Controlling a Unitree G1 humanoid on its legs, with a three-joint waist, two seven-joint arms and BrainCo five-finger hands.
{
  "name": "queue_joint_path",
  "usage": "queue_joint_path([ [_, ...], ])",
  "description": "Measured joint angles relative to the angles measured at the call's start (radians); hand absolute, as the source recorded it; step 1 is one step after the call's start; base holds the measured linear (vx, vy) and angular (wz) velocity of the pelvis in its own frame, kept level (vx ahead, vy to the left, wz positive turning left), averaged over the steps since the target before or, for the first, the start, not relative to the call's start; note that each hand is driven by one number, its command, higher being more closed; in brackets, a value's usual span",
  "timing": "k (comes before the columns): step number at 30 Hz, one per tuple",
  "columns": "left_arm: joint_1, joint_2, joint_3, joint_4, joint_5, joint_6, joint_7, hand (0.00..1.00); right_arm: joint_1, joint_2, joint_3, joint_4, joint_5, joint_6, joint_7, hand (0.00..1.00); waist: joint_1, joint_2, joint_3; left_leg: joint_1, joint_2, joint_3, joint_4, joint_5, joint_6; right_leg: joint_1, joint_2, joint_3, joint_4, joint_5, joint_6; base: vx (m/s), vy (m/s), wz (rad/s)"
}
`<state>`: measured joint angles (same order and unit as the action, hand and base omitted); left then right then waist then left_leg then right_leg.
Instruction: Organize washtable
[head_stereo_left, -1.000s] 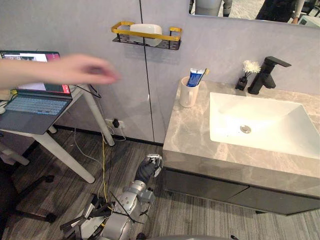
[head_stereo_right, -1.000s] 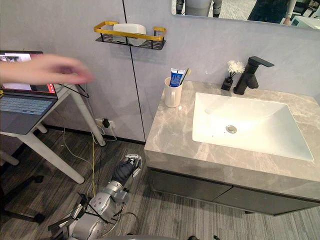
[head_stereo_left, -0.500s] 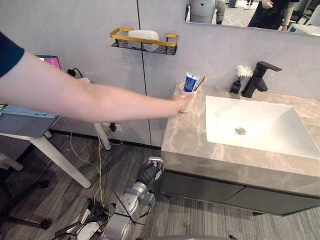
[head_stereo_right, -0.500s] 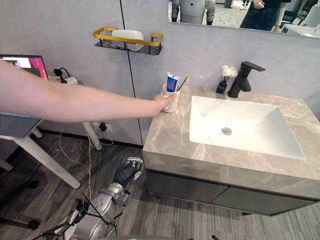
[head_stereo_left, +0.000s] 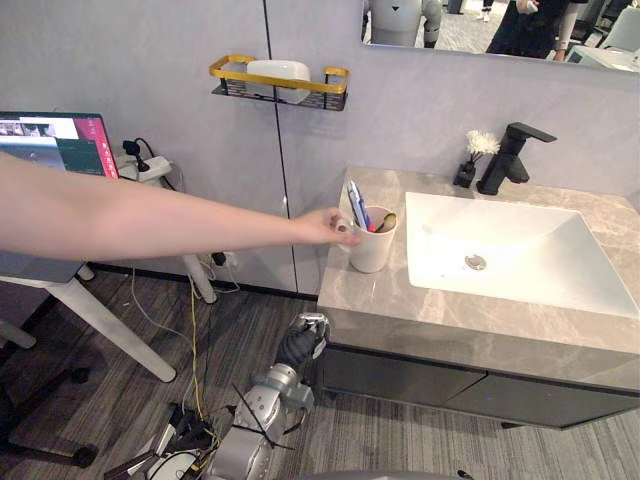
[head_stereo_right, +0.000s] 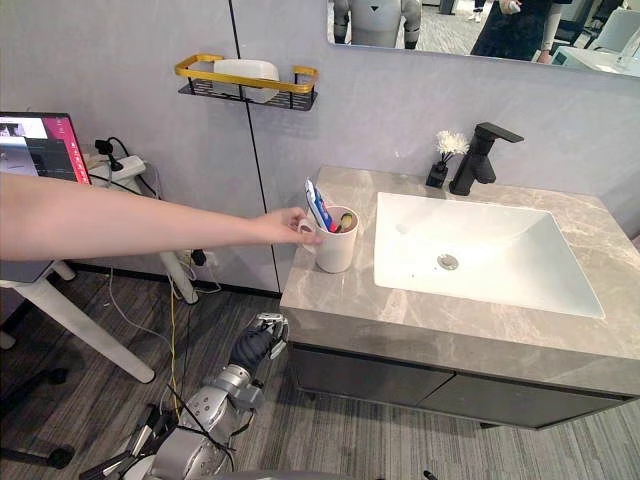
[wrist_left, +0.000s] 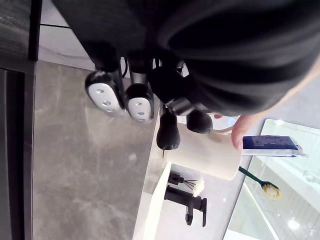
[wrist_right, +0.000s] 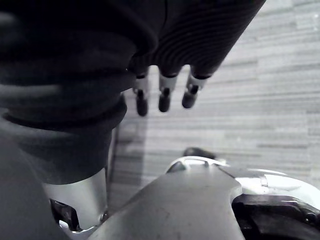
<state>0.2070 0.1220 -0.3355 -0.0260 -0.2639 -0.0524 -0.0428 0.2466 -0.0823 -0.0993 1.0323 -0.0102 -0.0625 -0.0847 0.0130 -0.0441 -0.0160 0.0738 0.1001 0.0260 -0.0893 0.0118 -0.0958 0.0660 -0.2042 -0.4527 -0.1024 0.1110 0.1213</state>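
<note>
Grey marble washtable (head_stereo_left: 400, 300): white round cup (head_stereo_left: 372, 248), held by a person's hand (head_stereo_left: 328, 226), is judged light, slippery; mid-wall grip advised. Fingers of left hand (head_stereo_left: 298, 345) are noted closed, empty, well below it; right hand (wrist_right: 162, 97) open.

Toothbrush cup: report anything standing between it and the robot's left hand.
A person's hand holds the toothbrush cup on its side toward the counter's left edge. The left hand hangs below the marble counter, beside the cabinet, so the counter's edge also lies in the path.
</note>
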Motion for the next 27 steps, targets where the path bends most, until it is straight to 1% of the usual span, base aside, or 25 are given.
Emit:
queue_joint_path([
  [9,-0.003,-0.001,0.007,0.000,0.000,0.000,0.001,1.00,0.004,0.001,-0.005,0.000,-0.001,0.001,0.000,0.00,0.000,0.001,-0.009,0.001,0.000,0.001,0.000,0.000,0.000,0.001,0.000,0.001,-0.001,0.000,0.000,0.00,0.000,0.00],
  [12,-0.020,0.000,-0.006,-0.024,-0.016,-0.001,0.003,1.00,0.006,0.004,-0.017,0.001,-0.001,0.000,-0.001,0.00,-0.001,0.001,-0.009,0.001,0.000,0.001,0.000,0.000,0.000,0.000,0.000,0.001,0.000,0.000,0.000,0.00,0.000,0.00],
  [16,-0.086,0.008,-0.059,-0.122,-0.103,-0.015,0.004,1.00,0.008,0.005,-0.025,0.007,-0.001,-0.002,-0.003,0.00,-0.002,0.002,-0.014,-0.005,0.000,0.000,0.001,0.000,0.000,-0.002,-0.001,-0.001,0.003,-0.001,0.001,0.00,0.000,0.01],
  [17,-0.128,0.011,-0.085,-0.177,-0.143,-0.026,0.004,1.00,0.006,0.007,-0.038,0.018,-0.001,-0.005,-0.003,0.00,-0.003,0.002,-0.014,-0.012,0.000,-0.003,0.001,-0.001,0.000,-0.006,-0.001,-0.003,0.003,-0.001,0.001,0.00,0.000,0.06],
  [19,-0.182,0.021,-0.118,-0.226,-0.192,-0.040,0.002,1.00,0.005,0.010,-0.051,0.035,-0.001,-0.007,-0.003,0.00,-0.003,0.003,-0.015,-0.016,0.000,-0.004,0.002,-0.001,0.000,-0.009,-0.001,-0.002,0.003,-0.001,0.002,0.00,0.000,0.02],
  [21,-0.255,0.023,-0.153,-0.266,-0.254,-0.058,0.001,1.00,0.002,0.009,-0.061,0.046,-0.001,-0.009,-0.002,0.00,-0.012,0.007,-0.023,-0.030,-0.001,-0.003,0.005,0.000,0.000,-0.022,-0.002,0.003,0.004,-0.001,0.002,0.00,0.000,0.00],
  [22,-0.304,0.023,-0.166,-0.268,-0.277,-0.068,0.002,1.00,-0.003,0.006,-0.070,0.055,-0.001,-0.009,0.000,0.00,-0.022,0.013,-0.027,-0.032,-0.001,-0.002,0.006,0.000,0.000,-0.026,-0.001,0.009,0.004,-0.001,0.002,0.01,0.001,-0.03],
  [27,-0.415,0.020,-0.185,-0.268,-0.295,-0.078,0.006,1.00,-0.020,-0.002,-0.071,0.065,-0.001,-0.011,0.002,0.00,-0.056,0.027,-0.030,-0.045,0.000,0.005,0.036,-0.015,-0.005,-0.041,0.000,0.022,0.004,0.000,0.001,0.02,-0.004,-0.07],
])
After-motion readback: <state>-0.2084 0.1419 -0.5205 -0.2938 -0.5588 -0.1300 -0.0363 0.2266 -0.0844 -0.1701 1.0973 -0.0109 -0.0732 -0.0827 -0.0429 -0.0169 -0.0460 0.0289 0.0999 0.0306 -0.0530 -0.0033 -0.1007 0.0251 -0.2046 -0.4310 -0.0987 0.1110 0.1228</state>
